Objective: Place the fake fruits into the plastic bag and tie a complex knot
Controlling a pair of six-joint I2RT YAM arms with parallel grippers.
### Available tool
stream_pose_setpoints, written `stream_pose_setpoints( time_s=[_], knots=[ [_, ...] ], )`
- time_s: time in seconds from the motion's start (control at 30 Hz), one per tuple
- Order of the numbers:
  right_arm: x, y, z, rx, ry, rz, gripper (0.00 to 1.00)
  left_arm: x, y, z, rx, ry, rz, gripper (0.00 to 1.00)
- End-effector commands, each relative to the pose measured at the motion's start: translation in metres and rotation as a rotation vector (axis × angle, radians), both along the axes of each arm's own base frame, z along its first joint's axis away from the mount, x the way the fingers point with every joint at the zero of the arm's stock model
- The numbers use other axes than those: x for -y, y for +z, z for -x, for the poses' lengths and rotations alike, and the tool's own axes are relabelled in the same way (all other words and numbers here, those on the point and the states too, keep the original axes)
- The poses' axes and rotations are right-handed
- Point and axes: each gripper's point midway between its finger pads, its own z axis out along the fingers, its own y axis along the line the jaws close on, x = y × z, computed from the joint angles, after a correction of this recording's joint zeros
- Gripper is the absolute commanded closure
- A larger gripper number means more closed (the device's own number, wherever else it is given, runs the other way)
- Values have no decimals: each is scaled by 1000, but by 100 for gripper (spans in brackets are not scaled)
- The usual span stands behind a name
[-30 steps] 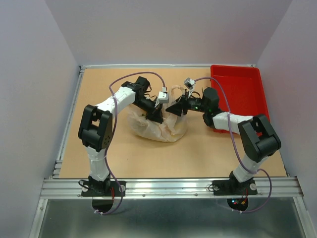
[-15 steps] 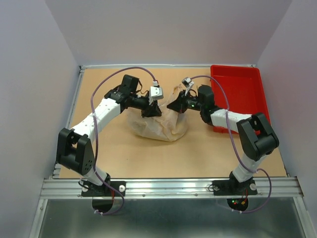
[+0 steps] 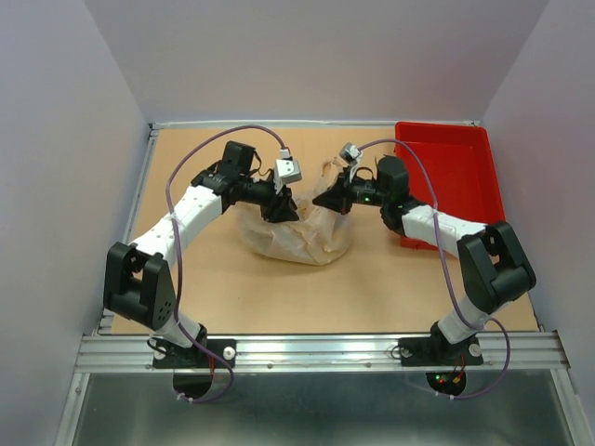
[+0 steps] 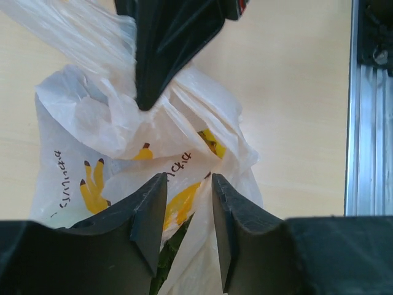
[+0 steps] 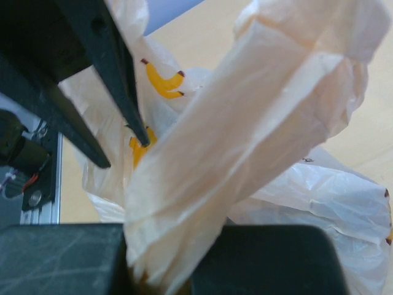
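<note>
Seemingly the filling is over and the tying is what is left. A green piece (image 4: 164, 270) shows through the film of the plastic bag (image 3: 297, 237), and I judge the other fake fruits to be in there with it, though the crinkled film hides them. No finished knot shows in any view. The bag's top is only gathered and held up, so the crossing, looping and tightening are all yet to do.

The right gripper (image 3: 327, 199) has its fingers pressed together on a handle (image 5: 245, 135) of the bag. In its wrist view a thick bunch of film comes out from between them and runs up and away, crumpled and loosely folded. From the other wrist its tip is seen biting into a bunched fold at the bag's top. The left gripper (image 4: 187, 184) hangs just beside it, over the bag, its fingers (image 4: 147, 221) parted by a narrow gap. Banana-printed film shows through that gap but looks to lie beyond the tips, not between them. Whether either finger touches it I cannot tell.

Around both, the bag sits slumped near the middle of the bench (image 3: 400, 288), somewhat toward the far edge. A red tray (image 3: 465, 149) lies in the far right corner, apart from the bag.
</note>
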Motion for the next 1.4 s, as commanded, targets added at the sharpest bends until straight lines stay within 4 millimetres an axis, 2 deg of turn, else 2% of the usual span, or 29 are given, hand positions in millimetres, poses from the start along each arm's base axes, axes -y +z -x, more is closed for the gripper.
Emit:
stream_pose_setpoints(
  time_s=[0.0, 0.03, 0.17, 0.23, 0.27, 0.3, 0.37, 0.47, 0.57, 0.67, 0.7, 0.8, 0.83, 0.87, 1.0, 1.07, 1.13, 1.17, 1.2, 1.23, 1.27, 1.3, 1.33, 1.37],
  knots=[
    [-2, 17, 27, 141, 146, -12, 100, 1, 51, -10, 14, 70, 148, 54],
    [-2, 17, 29, 150, 161, -10, 100, 4, 62, -16, 39, 69, 181, 54],
    [-3, 15, 33, 200, 208, -3, 100, 9, 74, -30, 66, 67, 205, 54],
    [-3, 15, 32, 234, 226, 2, 99, 14, 74, -34, 56, 43, 216, 50],
    [-4, 15, 33, 240, 236, 1, 100, 17, 81, -36, 70, 32, 228, 46],
    [-5, 15, 35, 247, 257, -2, 100, 21, 81, -37, 63, 12, 235, 39],
    [-5, 15, 36, 250, 273, -5, 100, 26, 86, -40, 74, -3, 243, 33],
    [-7, 16, 36, 267, 291, -6, 99, 33, 81, -40, 63, -30, 243, 32],
    [-8, 19, 33, 273, 288, -6, 98, 41, 75, -34, 35, -59, 245, 37],
    [-9, 21, 29, 261, 274, -8, 93, 55, 68, -21, -6, -106, 246, 63],
    [-10, 22, 28, 258, 272, -9, 90, 58, 69, -17, -15, -120, 253, 75],
    [-11, 24, 26, 244, 261, -13, 80, 66, 68, -11, -35, -135, 266, 89],
    [-12, 25, 26, 241, 259, -20, 77, 69, 68, -9, -51, -137, 277, 97],
    [-13, 27, 25, 250, 256, -22, 74, 71, 69, -8, -60, -136, 287, 100],
    [-17, 29, 15, 180, 196, -51, 63, 73, 75, -9, -77, -117, 324, 100],
    [-20, 32, 8, 159, 172, -68, 64, 73, 76, -8, -81, -115, 328, 100],
    [-21, 31, -1, 150, 135, -74, 74, 72, 81, -6, -72, -106, 331, 100],
    [-22, 31, -2, 139, 132, -76, 82, 70, 82, -8, -72, -87, 330, 99],
    [-21, 30, -4, 133, 119, -75, 92, 65, 91, -8, -85, -46, 336, 90],
    [-21, 29, -4, 131, 119, -74, 96, 59, 96, -11, -90, -7, 344, 68],
    [-20, 29, -3, 143, 117, -71, 99, 42, 103, -26, -60, 56, 373, 60],
    [-19, 29, -2, 145, 117, -69, 99, 29, 124, -27, -9, 97, 407, 54],
    [-18, 27, 0, 141, 117, -65, 100, 16, 138, -35, -3, 160, 440, 42],
    [-17, 27, 0, 138, 116, -63, 100, 3, 146, -39, 13, 198, 449, 36]
  ],
)
